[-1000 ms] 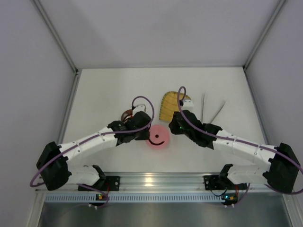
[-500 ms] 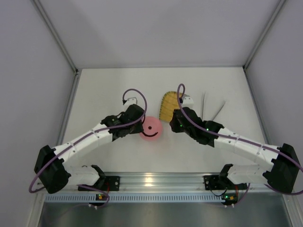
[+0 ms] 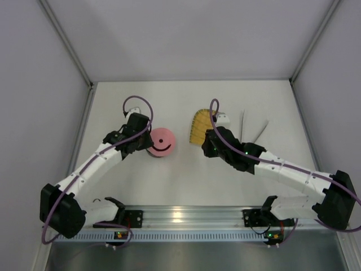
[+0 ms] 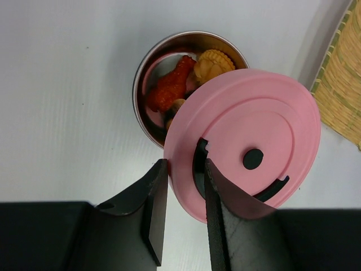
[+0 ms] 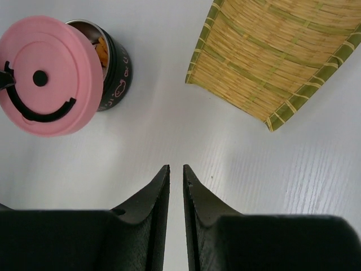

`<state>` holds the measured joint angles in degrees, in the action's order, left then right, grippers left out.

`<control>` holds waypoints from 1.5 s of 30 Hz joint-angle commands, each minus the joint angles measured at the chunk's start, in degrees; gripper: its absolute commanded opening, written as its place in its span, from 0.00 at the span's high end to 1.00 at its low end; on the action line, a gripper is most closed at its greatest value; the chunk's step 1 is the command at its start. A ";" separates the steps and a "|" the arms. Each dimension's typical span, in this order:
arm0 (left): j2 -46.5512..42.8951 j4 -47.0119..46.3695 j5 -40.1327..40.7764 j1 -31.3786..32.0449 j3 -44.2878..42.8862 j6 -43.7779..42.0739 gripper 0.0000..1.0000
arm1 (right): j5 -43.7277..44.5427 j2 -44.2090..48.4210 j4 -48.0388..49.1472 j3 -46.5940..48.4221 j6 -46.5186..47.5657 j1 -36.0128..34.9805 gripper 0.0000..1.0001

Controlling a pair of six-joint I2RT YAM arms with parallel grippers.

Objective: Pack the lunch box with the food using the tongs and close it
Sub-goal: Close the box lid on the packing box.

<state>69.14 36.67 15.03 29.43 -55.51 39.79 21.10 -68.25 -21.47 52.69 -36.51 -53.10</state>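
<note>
My left gripper (image 4: 184, 164) is shut on the edge of the pink lid (image 4: 248, 141) with the black smile mark. It holds the lid tilted just above the steel lunch box (image 4: 141, 79), partly covering its mouth. Inside the box lies the food (image 4: 169, 87): a dark red piece and orange pieces. From above, the lid (image 3: 161, 142) hides the box. My right gripper (image 5: 175, 167) is shut and empty, hovering over bare table between the lunch box (image 5: 115, 62) and the tray. The tongs (image 3: 242, 127) lie on the table right of the tray.
The yellow woven tray (image 3: 200, 127) lies empty at centre right, close ahead of the right gripper. White walls close off the table on the left, right and back. An aluminium rail with both arm bases runs along the near edge.
The left arm has carried the pink lid leftward and away from the near edge, from the table's middle to over the lunch box. The right arm has hardly moved.
</note>
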 commanded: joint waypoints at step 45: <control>10.75 -8.89 -7.47 -12.82 -1.18 -6.74 0.80 | -1.50 -2.07 2.14 0.22 0.39 -0.07 0.85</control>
<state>79.68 30.22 7.27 17.21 -55.51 34.13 19.57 -70.32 -21.26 52.58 -36.05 -53.12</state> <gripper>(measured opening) 0.339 0.145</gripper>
